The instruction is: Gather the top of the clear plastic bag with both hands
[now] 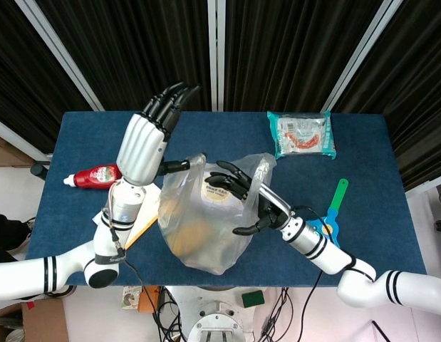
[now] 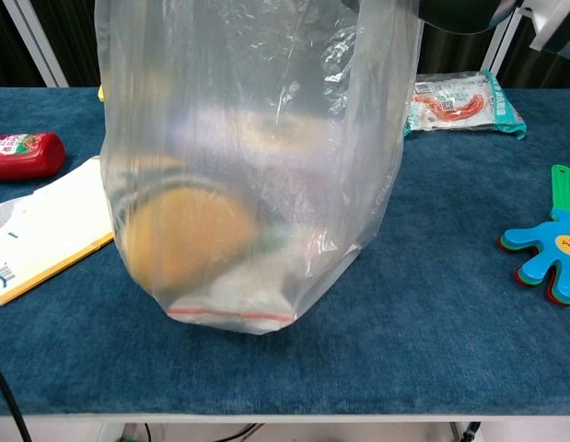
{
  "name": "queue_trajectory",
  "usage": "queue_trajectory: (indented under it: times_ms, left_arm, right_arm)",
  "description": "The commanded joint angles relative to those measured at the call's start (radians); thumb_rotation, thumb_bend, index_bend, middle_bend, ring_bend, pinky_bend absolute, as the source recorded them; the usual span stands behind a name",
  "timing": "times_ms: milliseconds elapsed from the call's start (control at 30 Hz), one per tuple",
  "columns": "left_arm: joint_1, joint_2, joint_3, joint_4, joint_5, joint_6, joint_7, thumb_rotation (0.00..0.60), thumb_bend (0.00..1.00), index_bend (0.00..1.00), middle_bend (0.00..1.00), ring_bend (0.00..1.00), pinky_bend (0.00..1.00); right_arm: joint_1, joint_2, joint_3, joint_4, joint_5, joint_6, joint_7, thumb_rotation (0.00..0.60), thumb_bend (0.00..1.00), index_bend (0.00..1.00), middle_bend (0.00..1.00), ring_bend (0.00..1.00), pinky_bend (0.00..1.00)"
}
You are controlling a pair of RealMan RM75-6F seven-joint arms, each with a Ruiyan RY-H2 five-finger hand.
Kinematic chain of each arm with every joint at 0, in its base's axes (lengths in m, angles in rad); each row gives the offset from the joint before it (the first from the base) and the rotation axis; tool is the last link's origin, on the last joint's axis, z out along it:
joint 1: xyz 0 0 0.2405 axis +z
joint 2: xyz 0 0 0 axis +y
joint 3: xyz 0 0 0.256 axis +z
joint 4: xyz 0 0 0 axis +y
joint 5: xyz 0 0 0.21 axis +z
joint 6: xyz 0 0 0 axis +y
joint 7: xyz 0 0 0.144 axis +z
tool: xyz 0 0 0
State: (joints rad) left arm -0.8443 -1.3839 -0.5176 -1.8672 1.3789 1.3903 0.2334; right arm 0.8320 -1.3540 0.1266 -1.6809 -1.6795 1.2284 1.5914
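In the head view your one clear plastic bag point(image 1: 206, 228) stands upright near the middle of the blue table point(image 1: 377, 185), its long axis vertical and its open top facing up toward the camera. Your left hand point(image 1: 144, 146) rises at the bag's left side with the fingers point(image 1: 167, 107) stretched straight and close together, pointing to the far edge, while the thumb reaches right to the bag's rim; you cannot tell whether it pinches the plastic there. Your right hand point(image 1: 241, 196) lies across the bag's top from the right, fingers spread and curled over the mouth, with a loop of the film over the back of the hand. One ketchup bottle point(image 1: 95, 175) lies on the left, one paper booklet point(image 1: 138, 217) shows partly behind the left arm, one sealed snack packet point(image 1: 301, 134) sits at the far right, and one hand-shaped clapper toy point(image 1: 330, 210) is half hidden by the right forearm. In the chest view the bag point(image 2: 257, 166) fills the centre and its top is cut off by the frame; a round tan item and a red-lined pouch inside are blurred by the film. Neither hand is clearly seen here, only a dark shape at the top right.
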Motion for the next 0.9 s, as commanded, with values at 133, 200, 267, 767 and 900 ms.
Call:
queue_trajectory:
  times_ms: [133,200,267,767,900]
  left_arm:
    - [0.000,0.008,0.004,-0.008,-0.008,0.001,0.003,0.600,0.00,0.07,0.15,0.10,0.23]
    - [0.000,0.010,0.004,-0.010,-0.013,0.000,0.001,0.600,0.00,0.07,0.15,0.10,0.23]
    - [-0.001,0.012,0.004,-0.009,-0.017,-0.002,0.001,0.600,0.00,0.07,0.15,0.10,0.23]
    - [-0.019,0.018,0.010,-0.023,-0.041,-0.017,0.023,0.600,0.00,0.07,0.15,0.10,0.23]
    - [-0.026,0.015,0.014,-0.025,-0.043,-0.020,0.036,0.600,0.00,0.07,0.15,0.10,0.23]
  right_arm:
    - [0.020,-0.014,0.018,-0.009,0.027,-0.030,-0.066,0.600,0.04,0.05,0.15,0.02,0.09]
    - [0.031,-0.016,0.023,-0.009,0.037,-0.051,-0.078,0.600,0.04,0.06,0.15,0.02,0.08]
    - [0.041,-0.019,0.027,-0.009,0.045,-0.069,-0.090,0.600,0.05,0.07,0.15,0.02,0.08]
    - [0.096,-0.020,0.077,-0.034,0.104,-0.163,-0.154,0.600,0.07,0.17,0.14,0.02,0.07]
    - [0.104,-0.016,0.090,-0.052,0.102,-0.165,-0.180,0.600,0.07,0.17,0.15,0.02,0.07]
